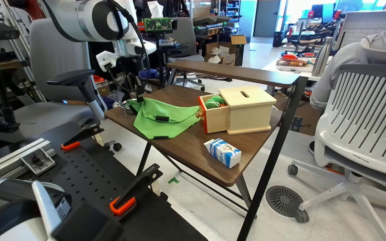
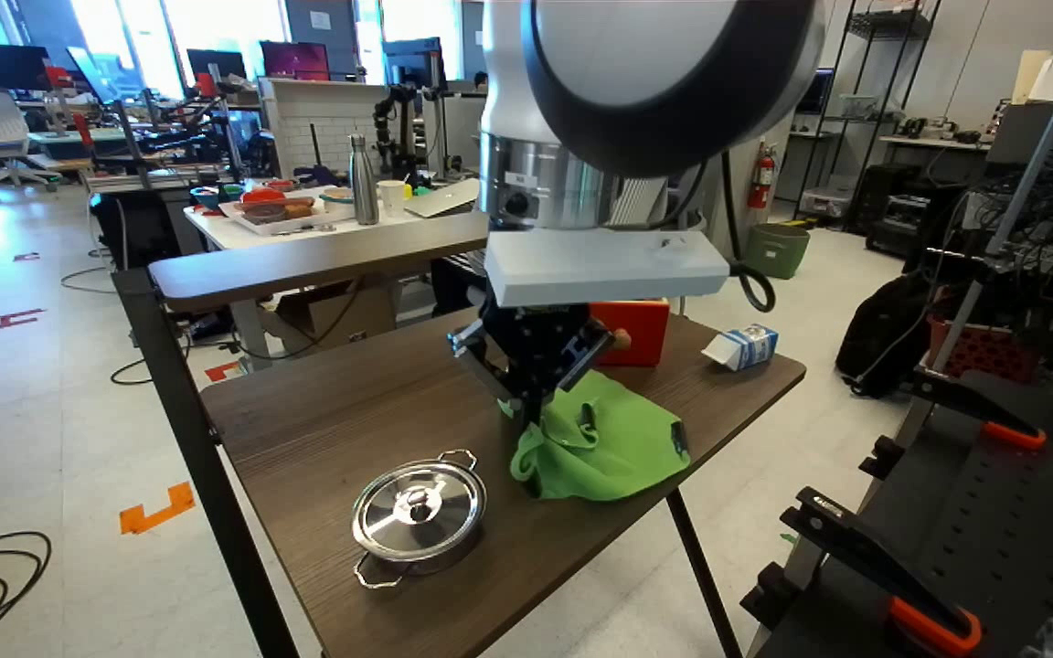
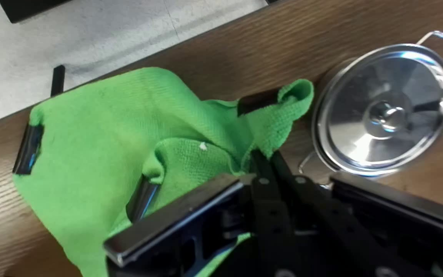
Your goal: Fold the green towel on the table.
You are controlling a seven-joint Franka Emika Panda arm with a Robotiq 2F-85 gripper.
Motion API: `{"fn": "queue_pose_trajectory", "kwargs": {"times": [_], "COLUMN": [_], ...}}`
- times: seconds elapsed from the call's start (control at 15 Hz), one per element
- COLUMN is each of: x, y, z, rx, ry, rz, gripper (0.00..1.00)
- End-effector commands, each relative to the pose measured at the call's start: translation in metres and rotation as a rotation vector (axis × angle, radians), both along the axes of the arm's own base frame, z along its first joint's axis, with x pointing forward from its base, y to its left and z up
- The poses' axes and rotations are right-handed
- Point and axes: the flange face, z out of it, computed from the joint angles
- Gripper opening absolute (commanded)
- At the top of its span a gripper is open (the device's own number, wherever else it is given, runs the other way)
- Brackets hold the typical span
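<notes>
The green towel (image 1: 151,125) lies crumpled and partly folded on the brown table (image 1: 193,160), with black clips or tabs along it. In an exterior view its near part (image 2: 627,461) lies flat close to the table edge. My gripper (image 2: 531,419) points down at the towel's pot-side end. In the wrist view the towel (image 3: 94,154) bunches up at my gripper (image 3: 266,154); the fingers are nearly together with a fold pinched between the tips. The pinched end is slightly raised and curls beyond the tips. Part of the towel is hidden under the gripper.
A lidded steel pot (image 2: 419,516) stands beside the towel, close to the gripper; it also shows in the wrist view (image 3: 387,111). A wooden box (image 1: 250,115) with an open drawer touches or nearly touches the towel. A milk carton (image 1: 224,152) lies nearby. A raised shelf (image 1: 233,72) runs along one side.
</notes>
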Motion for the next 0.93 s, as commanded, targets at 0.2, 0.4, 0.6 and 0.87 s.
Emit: {"fn": "queue_pose_trajectory", "kwargs": {"times": [0.2,0.4,0.6,0.87], "x": [0.017,0.02,0.013,-0.004], "y": [0.006,-0.02,-0.056,-0.094], "z": [0.051,0.05,0.037,0.012], "rx": [0.073,0.094,0.094,0.064], "ry": [-0.06,-0.056,-0.023,0.035], "rz": [-0.017,-0.082,-0.142,-0.177], "gripper": [0.01,0.01,0.01,0.01]}}
